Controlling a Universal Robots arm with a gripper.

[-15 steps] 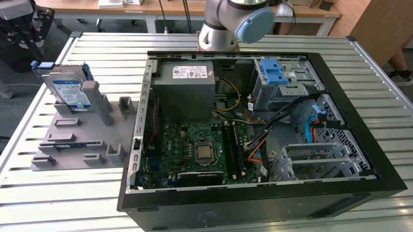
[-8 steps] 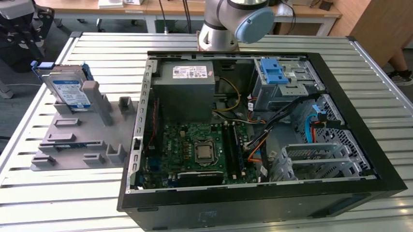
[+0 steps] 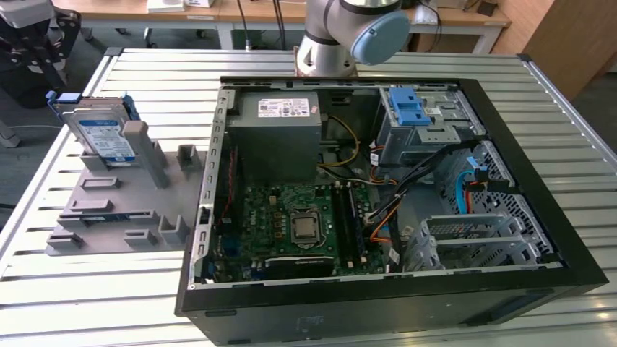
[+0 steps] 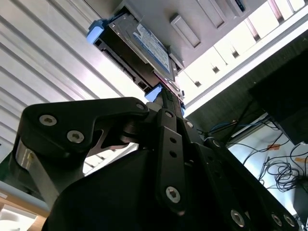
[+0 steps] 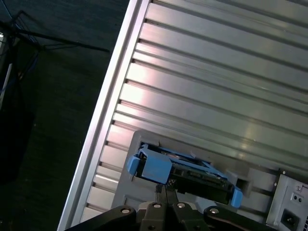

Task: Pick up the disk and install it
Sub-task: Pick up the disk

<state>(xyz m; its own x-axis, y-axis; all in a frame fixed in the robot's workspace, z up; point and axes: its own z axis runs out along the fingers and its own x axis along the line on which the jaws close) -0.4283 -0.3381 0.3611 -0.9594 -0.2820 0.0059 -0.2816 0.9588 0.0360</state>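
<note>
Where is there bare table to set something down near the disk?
In the exterior view: bare slats on the camera side of the fixture, and a patch between disk and case. Inside the case, cables crowd the drive cage.

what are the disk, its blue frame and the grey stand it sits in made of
The disk is likely metal, going by its silver edge, with a paper-like label. The blue frame looks like moulded plastic, matte and evenly coloured. The grey stand is probably plastic too, dull and uniform.
</note>
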